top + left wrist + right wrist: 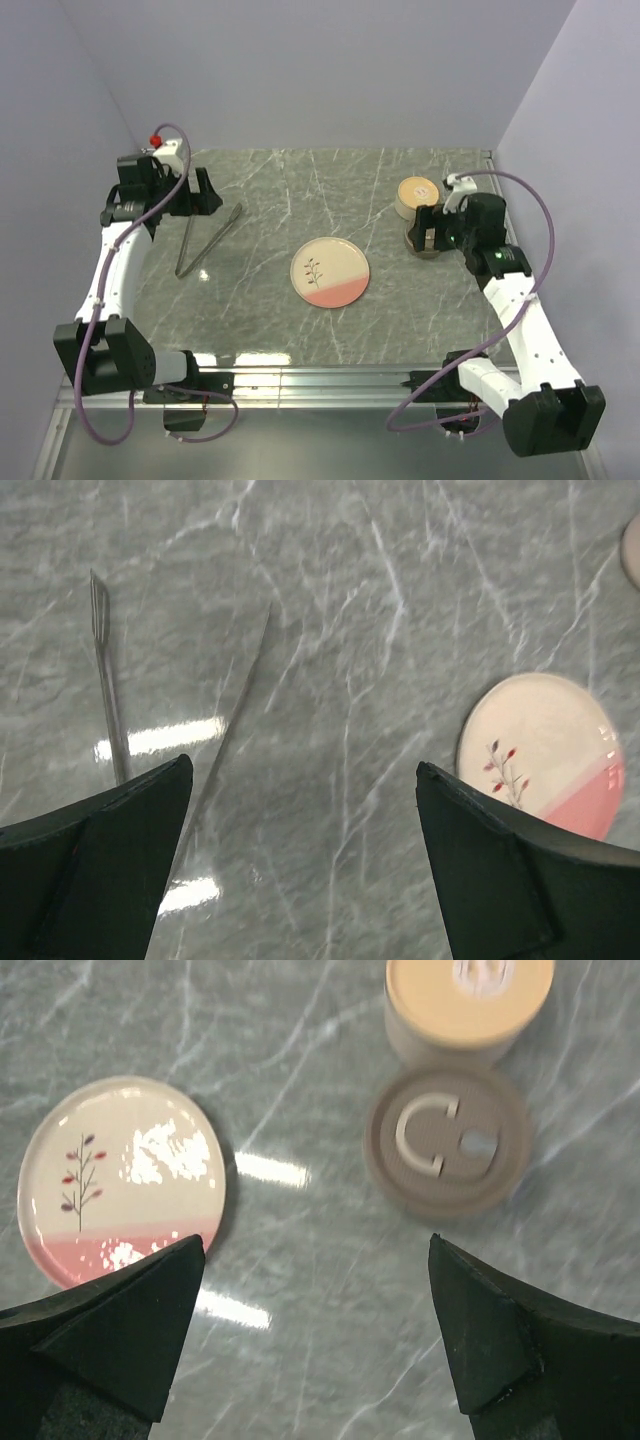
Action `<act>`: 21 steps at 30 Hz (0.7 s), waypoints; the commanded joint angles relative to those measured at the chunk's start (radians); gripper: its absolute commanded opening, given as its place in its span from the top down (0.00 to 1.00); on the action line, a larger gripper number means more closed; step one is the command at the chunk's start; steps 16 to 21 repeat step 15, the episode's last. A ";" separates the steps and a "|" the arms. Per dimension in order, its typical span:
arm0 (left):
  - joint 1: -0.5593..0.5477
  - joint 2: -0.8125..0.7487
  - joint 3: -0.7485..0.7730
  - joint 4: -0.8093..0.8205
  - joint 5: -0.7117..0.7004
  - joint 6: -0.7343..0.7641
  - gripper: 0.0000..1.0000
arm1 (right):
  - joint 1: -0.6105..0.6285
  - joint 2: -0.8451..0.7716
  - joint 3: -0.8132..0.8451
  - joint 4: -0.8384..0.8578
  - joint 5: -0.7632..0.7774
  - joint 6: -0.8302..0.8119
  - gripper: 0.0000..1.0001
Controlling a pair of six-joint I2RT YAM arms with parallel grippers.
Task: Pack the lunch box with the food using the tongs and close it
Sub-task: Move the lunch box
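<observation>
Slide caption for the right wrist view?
Open right gripper above table, plate left, brown lid and tan container ahead.

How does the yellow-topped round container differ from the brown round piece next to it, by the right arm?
The yellow-topped container has a yellow-orange top on a cream wall; the brown piece is grey-brown all over. The brown piece bears a pale C-shaped ridge; the yellow-topped container only a small blurred pale spot. The brown piece sits nearer the robot's side of the table. Both are round.
</observation>
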State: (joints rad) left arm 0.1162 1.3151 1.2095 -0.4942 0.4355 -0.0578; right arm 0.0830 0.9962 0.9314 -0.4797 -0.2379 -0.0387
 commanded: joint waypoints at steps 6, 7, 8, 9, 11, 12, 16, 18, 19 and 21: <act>-0.006 -0.180 -0.162 0.032 -0.064 0.173 0.01 | -0.046 -0.156 -0.135 0.072 -0.054 0.154 0.00; -0.009 -0.185 -0.171 0.034 -0.069 0.173 0.01 | -0.049 -0.162 -0.141 0.075 -0.064 0.157 0.00; -0.010 -0.191 -0.177 0.036 -0.070 0.174 0.01 | -0.052 -0.172 -0.144 0.076 -0.066 0.160 0.00; -0.015 -0.204 -0.183 0.039 -0.072 0.174 0.01 | -0.054 -0.176 -0.147 0.076 -0.066 0.161 0.00; -0.021 -0.218 -0.203 0.051 -0.084 0.171 0.00 | -0.054 -0.185 -0.148 0.075 -0.066 0.161 0.00; -0.030 -0.224 -0.206 0.057 -0.093 0.164 0.01 | -0.054 -0.188 -0.146 0.073 -0.069 0.161 0.00; -0.036 -0.212 -0.189 0.051 -0.110 0.142 0.01 | -0.055 -0.195 -0.143 0.075 -0.069 0.148 0.00; -0.036 -0.212 -0.189 0.051 -0.110 0.142 0.01 | -0.055 -0.195 -0.143 0.075 -0.069 0.148 0.00; -0.036 -0.212 -0.189 0.051 -0.110 0.142 0.01 | -0.055 -0.195 -0.143 0.075 -0.069 0.148 0.00; -0.036 -0.212 -0.189 0.051 -0.110 0.142 0.01 | -0.055 -0.195 -0.143 0.075 -0.069 0.148 0.00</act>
